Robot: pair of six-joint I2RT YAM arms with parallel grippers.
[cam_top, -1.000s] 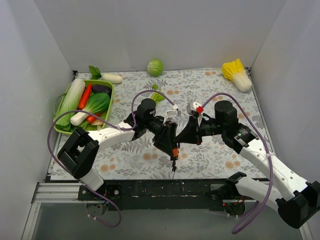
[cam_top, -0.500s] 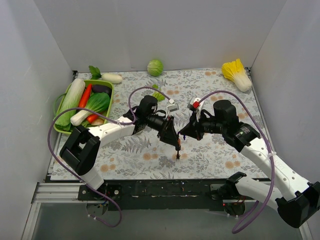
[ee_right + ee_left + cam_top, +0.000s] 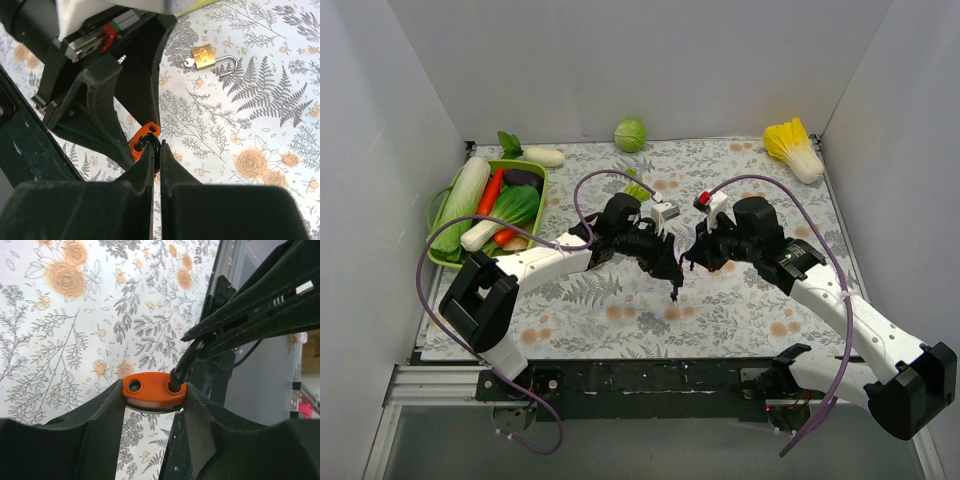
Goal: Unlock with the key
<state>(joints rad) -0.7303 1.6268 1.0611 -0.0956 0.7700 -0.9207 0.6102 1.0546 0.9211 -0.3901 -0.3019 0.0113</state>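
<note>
My left gripper [image 3: 669,268] is shut on the orange-and-black padlock [image 3: 154,388] and holds it above the flowered mat. Its orange top and black shackle [image 3: 183,370] show in the left wrist view. My right gripper [image 3: 156,150] is shut on that shackle from the other side, and the orange padlock [image 3: 144,141] shows just past its tips. In the top view the right gripper [image 3: 687,262] meets the left one at mid table. A small dark piece [image 3: 673,292] hangs under the padlock; it looks like the key, but is too small to be sure.
A small brass padlock [image 3: 203,55] with its shackle open lies on the mat beyond the grippers. A green tray [image 3: 538,198] of vegetables stands at the left. A round cabbage [image 3: 630,134] and a yellow napa cabbage [image 3: 795,148] lie at the back.
Both grippers have carried the padlock away from the near edge toward mid table. The hanging dark piece has moved with it.
</note>
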